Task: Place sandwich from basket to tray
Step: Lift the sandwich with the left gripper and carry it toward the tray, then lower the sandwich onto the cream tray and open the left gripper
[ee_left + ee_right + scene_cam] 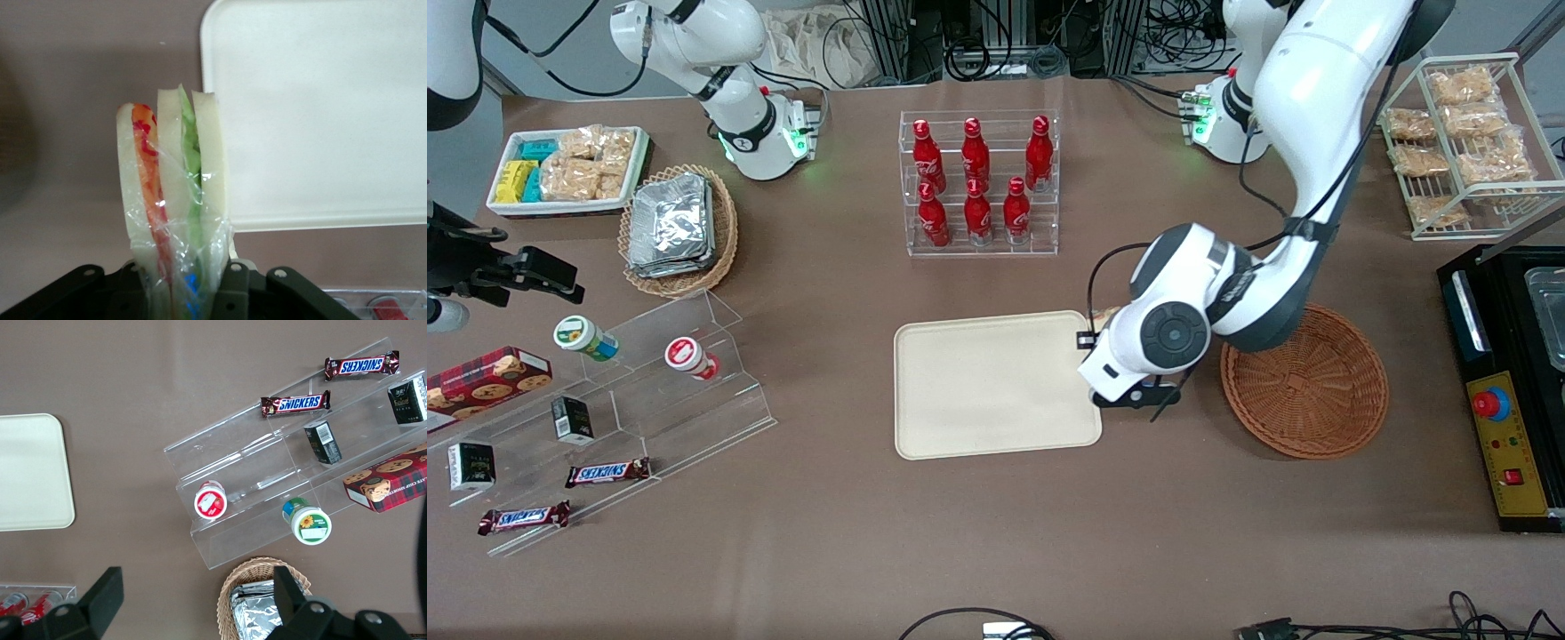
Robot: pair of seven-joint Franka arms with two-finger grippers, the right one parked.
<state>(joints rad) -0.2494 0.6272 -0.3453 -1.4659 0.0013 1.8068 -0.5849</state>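
Clear-wrapped sandwich is clamped upright in the jaws. They hang over the tray edge, the basket at its 3 o'clock on the worktop.

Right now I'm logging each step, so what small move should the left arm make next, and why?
Probably carry on sideways until the sandwich is fully above the tray, then lower it. The gripper is shut on the sandwich, hanging over the bare table at the tray's edge nearest the basket, which is empty.

Cream tray well apart from clear stepped rack of snacks.
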